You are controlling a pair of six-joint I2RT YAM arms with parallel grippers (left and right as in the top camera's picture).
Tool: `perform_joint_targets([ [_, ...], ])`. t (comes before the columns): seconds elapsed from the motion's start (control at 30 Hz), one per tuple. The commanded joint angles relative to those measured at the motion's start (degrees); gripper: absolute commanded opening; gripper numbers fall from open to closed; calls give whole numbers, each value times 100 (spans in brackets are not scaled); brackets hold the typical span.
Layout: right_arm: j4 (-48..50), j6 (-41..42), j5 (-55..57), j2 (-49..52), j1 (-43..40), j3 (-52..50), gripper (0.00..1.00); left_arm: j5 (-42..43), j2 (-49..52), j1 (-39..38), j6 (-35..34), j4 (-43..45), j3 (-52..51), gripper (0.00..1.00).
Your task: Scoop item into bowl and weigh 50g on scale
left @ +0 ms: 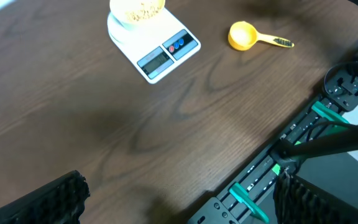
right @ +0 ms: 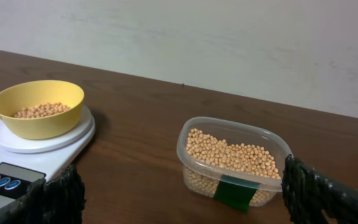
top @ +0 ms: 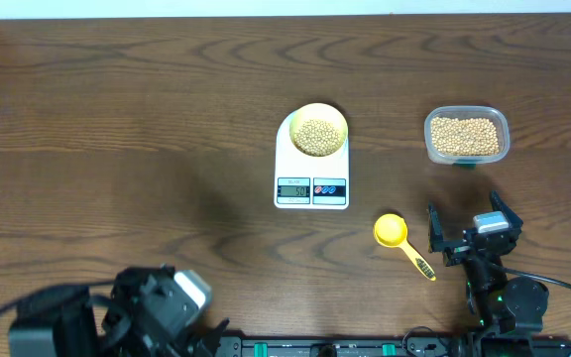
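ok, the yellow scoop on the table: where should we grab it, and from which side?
By the handle, mid-length, coming from above with the right gripper, jaws across its width. The scoop lies flat, cup up, with the thin handle pointing toward that arm; the round cup is wider.

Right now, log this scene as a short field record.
scale: mid-table, buttons toward the robot
bowl: on the scale platform, part-filled with beans
tub: right of the scale, holds more beans
scoop: empty, lying on the table
left gripper: open, empty
right gripper: open, empty, beside the scoop handle
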Motion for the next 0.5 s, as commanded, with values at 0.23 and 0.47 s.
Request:
perform_joint_targets([
  [0.23,-37,-63,44,-39,15,-4,99,-57,-1040,-17,-256,-448,-24,98],
  [0.47,-37,-63,44,-39,15,-4,99,-59,-1578,-17,-960,-448,-142,98],
])
